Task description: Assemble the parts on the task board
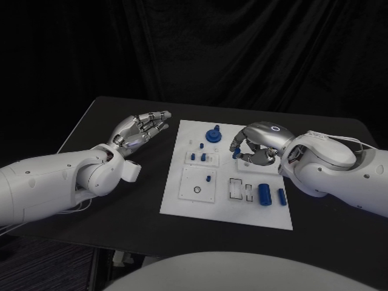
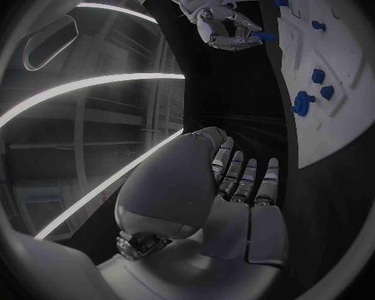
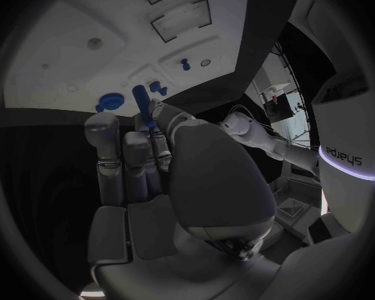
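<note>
Right now your blue peg sits pinched upright in the right robot hand over the task board, sockets off to its left, while the left robot hand hovers open, empty, beside the board over the counter.

A black, matte, rectangular bench stands under everything, its far corners rounded. Behind it a black cloth curtain hangs in vertical folds across the whole background. Dark carpeted floor lies beside the bench's near left corner.
</note>
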